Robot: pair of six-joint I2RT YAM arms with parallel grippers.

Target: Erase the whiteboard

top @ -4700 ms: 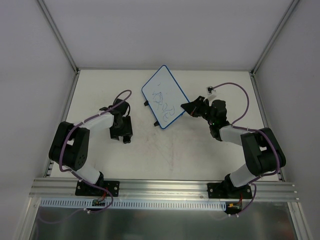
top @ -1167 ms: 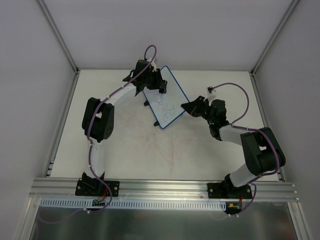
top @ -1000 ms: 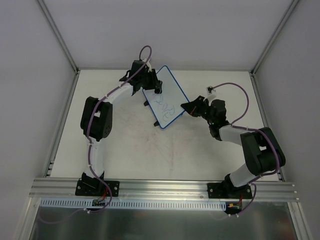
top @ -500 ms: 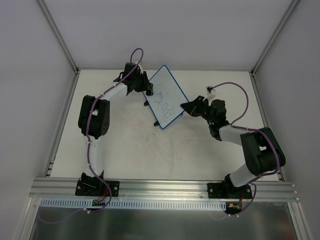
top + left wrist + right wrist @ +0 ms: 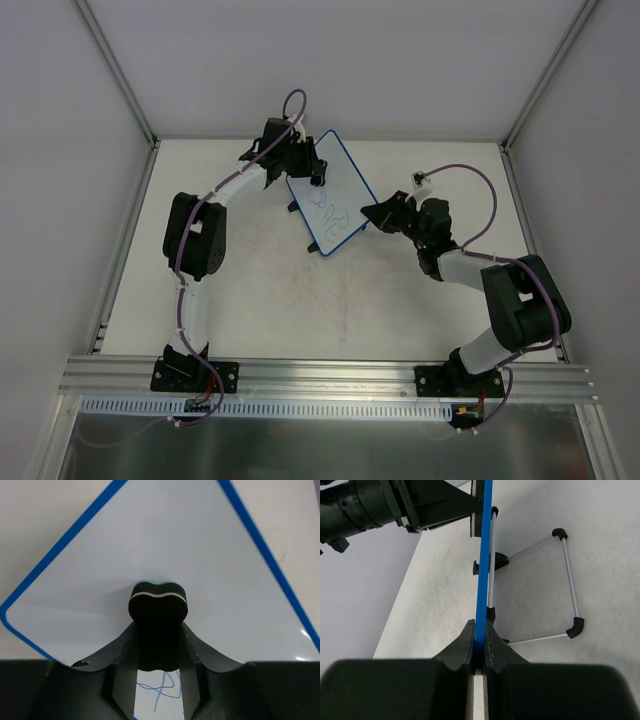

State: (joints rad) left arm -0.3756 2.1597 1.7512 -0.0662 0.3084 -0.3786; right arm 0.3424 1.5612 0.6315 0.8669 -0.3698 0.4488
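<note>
My left hand [image 5: 158,647] grips the eraser [image 5: 158,605], pressing it against the whiteboard [image 5: 330,195], which stands on the surface [image 5: 350,300] at upper centre of the top view. My right hand [image 5: 480,635] is clamped on its right-hand edge.

You have a pale tabletop [image 5: 260,330] marked with faint reddish scuffs [image 5: 335,300] near its middle; white walls [image 5: 330,70] close it in on three sides; grey metal posts [image 5: 113,68] slant up from the back corners; a ribbed aluminium rail [image 5: 330,375] runs along your near edge.
</note>
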